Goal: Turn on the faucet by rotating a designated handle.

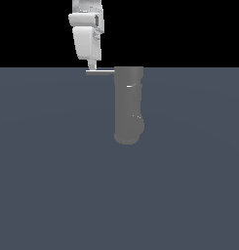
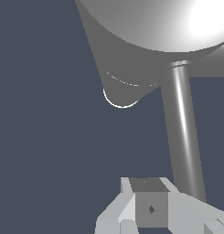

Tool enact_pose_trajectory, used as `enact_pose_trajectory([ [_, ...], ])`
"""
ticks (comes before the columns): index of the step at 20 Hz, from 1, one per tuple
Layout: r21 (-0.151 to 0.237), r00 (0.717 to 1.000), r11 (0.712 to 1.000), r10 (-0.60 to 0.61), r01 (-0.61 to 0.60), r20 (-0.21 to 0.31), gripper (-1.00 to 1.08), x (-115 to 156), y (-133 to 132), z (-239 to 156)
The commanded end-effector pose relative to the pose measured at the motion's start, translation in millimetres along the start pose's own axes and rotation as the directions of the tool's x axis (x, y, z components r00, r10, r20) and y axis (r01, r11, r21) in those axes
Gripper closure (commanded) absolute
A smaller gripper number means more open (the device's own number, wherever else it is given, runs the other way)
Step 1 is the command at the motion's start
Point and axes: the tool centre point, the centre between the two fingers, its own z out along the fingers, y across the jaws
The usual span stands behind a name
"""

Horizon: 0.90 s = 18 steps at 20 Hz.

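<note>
exterior view: dull-grey upright faucet [image 1: 128, 105], thin sideways handle [image 1: 100, 72]

No real room at all, just a bare simulated scene: a flat slate-blue floor [image 1: 52, 185] meets a pure black backdrop [image 1: 189, 29], and the dull-grey faucet [image 1: 128, 105] looks smoothly computer-rendered.

A flat slate-blue floor [image 1: 179, 195] is being shown filling the lower scene, and a plain black backdrop [image 1: 189, 29] is being shown above it.
</note>
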Motion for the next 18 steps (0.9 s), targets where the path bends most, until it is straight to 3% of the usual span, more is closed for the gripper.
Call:
enact_pose_trajectory([
  [1,-0.009,1.0,1.0,0.002,-0.002,-0.001,1.08,2,10,0],
  [18,-0.009,1.0,1.0,0.002,-0.002,-0.001,1.08,4,50,0],
])
